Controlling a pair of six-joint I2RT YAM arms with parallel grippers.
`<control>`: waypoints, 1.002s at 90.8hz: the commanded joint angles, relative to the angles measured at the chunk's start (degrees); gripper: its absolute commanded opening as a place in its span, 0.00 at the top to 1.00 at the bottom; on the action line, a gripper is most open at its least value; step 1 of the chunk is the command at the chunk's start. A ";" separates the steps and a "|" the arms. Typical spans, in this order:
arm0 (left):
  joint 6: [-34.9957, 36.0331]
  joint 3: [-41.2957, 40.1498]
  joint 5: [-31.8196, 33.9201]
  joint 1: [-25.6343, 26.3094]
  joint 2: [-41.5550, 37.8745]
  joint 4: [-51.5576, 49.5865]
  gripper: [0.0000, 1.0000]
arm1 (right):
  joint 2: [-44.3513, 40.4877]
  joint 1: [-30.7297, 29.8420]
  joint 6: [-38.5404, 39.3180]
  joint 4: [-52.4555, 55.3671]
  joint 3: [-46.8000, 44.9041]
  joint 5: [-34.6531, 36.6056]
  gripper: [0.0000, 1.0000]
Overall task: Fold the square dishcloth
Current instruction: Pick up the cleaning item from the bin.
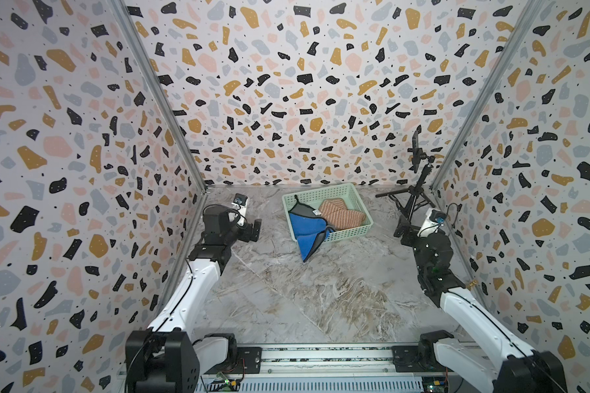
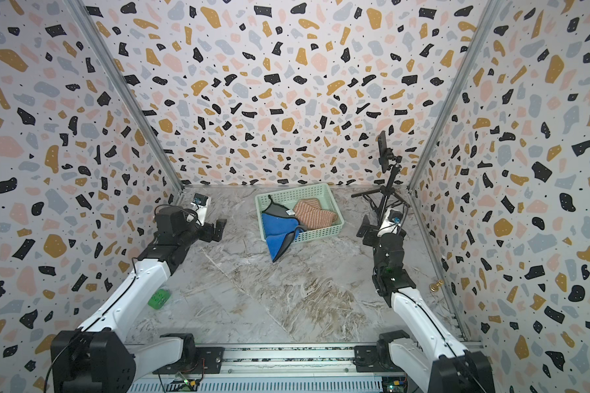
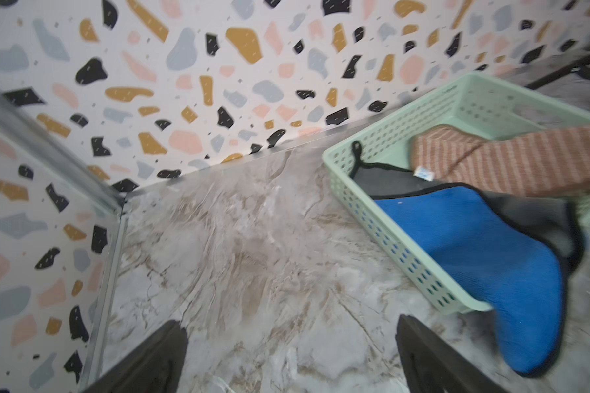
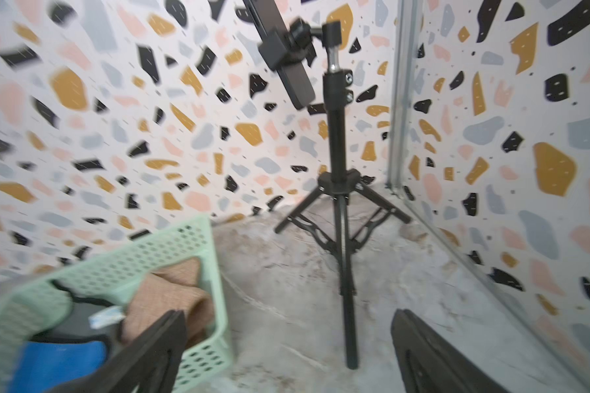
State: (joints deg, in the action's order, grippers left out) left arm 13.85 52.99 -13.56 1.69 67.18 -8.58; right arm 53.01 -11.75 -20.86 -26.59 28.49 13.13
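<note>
Nearest the lens, along the bottom edge of both top views: a silver aluminium rail (image 1: 321, 360). Beyond it, bare grey marbled counter (image 1: 304, 299).

Left gripper (image 1: 252, 230): released, jaws wide apart, nothing between them. Right gripper (image 1: 401, 228): likewise spread and empty, close to a black tripod with a phone clamp (image 1: 418, 194). Both wrist views agree.

At the far middle of the counter: one mint-green perforated plastic basket (image 1: 321, 194). Inside, two cloths. On the robot's left side of it, a blue square microfibre dishcloth with grey reverse and black edging (image 1: 305, 226). Crumpled, not yet folded, mostly in the basket, one corner spilling over the near rim and touching the counter. On the robot's right side, a folded terracotta-and-cream striped cloth (image 1: 341, 213), wholly inside.

Judged the task's thing: the blue dishcloth. Runs lengthwise from the basket's far left corner to the hanging tip, pointing toward the rail. Lies near the left gripper, off to its right, with only open counter between. Sits farther from the right gripper, with the striped cloth and a basket wall in the way. Left gripper the nearer, then, and the hanging corner probably the easiest first hold.

Count: two grippers, one basket, two cloths, one tripod, one small green studded block (image 2: 159, 298) on the counter's left.
</note>
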 commanded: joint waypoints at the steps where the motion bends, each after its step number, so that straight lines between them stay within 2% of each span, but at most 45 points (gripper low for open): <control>1: 6.30 7.10 -13.20 1.04 0.13 -22.21 0.00 | -1.83 0.02 -12.38 0.37 -1.16 -11.74 0.00; 6: 6.01 10.58 -13.80 3.45 1.48 -25.16 0.01 | 0.50 -0.37 -13.26 13.59 5.73 -13.36 0.00; 12: 7.38 14.83 -11.57 8.27 4.07 -28.73 0.05 | 4.96 -2.04 -14.97 29.04 12.68 -10.01 0.03; 20: 8.57 19.59 -8.63 15.56 8.21 -32.31 0.09 | 6.60 -3.59 -18.49 35.85 13.19 -7.71 0.04; 32: 7.39 24.74 -5.62 22.94 15.23 -31.99 0.16 | 3.60 -6.51 -21.39 37.29 8.61 -4.20 0.07; 38: 6.51 27.87 -5.01 24.76 19.85 -31.13 0.21 | 2.89 -8.32 -23.04 37.42 6.82 -3.59 0.10; 51: 4.75 36.35 -8.01 26.32 31.31 -31.38 0.26 | 2.30 -11.75 -24.28 39.83 4.20 -0.26 0.11; 71: 3.82 52.35 -9.96 28.96 46.91 -35.78 0.28 | 1.54 -13.63 -25.70 35.97 0.73 -0.26 0.16; 82: 3.74 59.95 -10.41 29.48 53.94 -37.73 0.35 | 1.89 -14.79 -25.30 34.44 0.29 -0.13 0.18; 91: 3.65 64.73 -10.54 29.64 58.59 -39.83 0.45 | 2.94 -15.73 -24.68 33.87 0.69 0.17 0.19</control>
State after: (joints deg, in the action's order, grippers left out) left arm 17.96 112.73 -22.52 30.94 122.28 -44.80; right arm 55.53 -26.46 -45.67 8.71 28.86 11.86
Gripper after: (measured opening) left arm 0.597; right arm 0.810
